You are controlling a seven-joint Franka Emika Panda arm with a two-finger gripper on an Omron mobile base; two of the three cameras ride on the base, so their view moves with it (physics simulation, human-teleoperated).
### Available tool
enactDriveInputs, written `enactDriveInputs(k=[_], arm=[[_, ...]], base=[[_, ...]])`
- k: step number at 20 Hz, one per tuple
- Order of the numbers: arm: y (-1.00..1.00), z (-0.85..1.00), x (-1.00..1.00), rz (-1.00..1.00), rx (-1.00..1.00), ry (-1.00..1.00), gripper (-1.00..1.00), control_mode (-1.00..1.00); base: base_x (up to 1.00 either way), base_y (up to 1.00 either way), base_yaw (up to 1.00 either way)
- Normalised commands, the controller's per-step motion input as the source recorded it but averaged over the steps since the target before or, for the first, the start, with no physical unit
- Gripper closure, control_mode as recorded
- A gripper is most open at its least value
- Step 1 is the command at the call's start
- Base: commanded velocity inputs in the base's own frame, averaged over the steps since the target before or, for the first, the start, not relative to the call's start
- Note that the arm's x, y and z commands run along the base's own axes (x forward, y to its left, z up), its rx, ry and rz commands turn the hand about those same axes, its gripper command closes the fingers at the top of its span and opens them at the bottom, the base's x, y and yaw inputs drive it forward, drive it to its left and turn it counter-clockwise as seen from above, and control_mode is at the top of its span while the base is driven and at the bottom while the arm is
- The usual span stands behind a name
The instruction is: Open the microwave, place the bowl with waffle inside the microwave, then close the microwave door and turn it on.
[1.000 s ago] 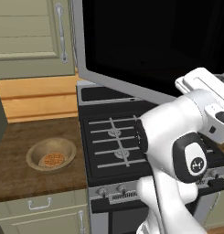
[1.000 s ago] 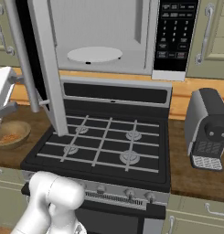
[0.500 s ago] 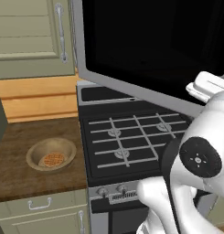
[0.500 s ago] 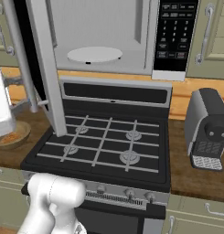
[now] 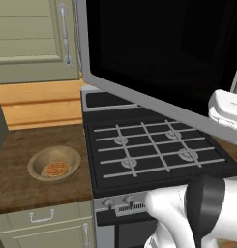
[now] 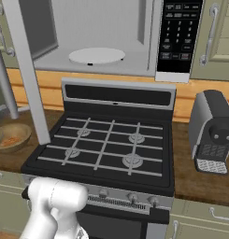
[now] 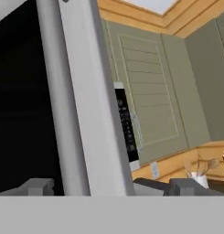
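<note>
left base view: microwave door [image 5: 154, 72] open, waffle [image 5: 55, 169] in bowl [image 5: 54, 163].

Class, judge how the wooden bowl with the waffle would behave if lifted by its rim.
The bowl looks stiff and thick-rimmed, so probably easy to pinch. It is shallow, so the waffle, lying loose inside, might slide if tilted. Its flat seat on the counter suggests little rolling.

You have one microwave [image 6: 102, 42] with one door [image 5: 154, 58] swung open and one white turntable [image 6: 96, 55] inside. Below the microwave sits one stove [image 6: 104, 147] with four burners. Left of the stove you have one bowl [image 5: 54, 163] holding one waffle [image 5: 56, 169]. Right of it stands one coffee machine [image 6: 212, 133].
</note>
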Motion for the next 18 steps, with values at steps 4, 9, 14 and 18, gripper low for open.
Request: enactDriveInputs(k=[4,9,14,18], arm=[[0.09,0.17,-0.46,0.27,0.0,0.15,-1.0,-1.0],[-0.09,0.01,-0.24,0.47,0.01,0.24,-1.0,-1.0],[-0.37,-0.27,0.0,0.72,0.06,0.17,-1.0,-1.0],[-0.49,-0.34,0.09,0.7,0.08,0.05,-1.0,-1.0]], base=[[0.0,0.0,0.0],[0.0,0.0,0.0],[0.0,0.0,0.0],[0.0,0.0,0.0]])
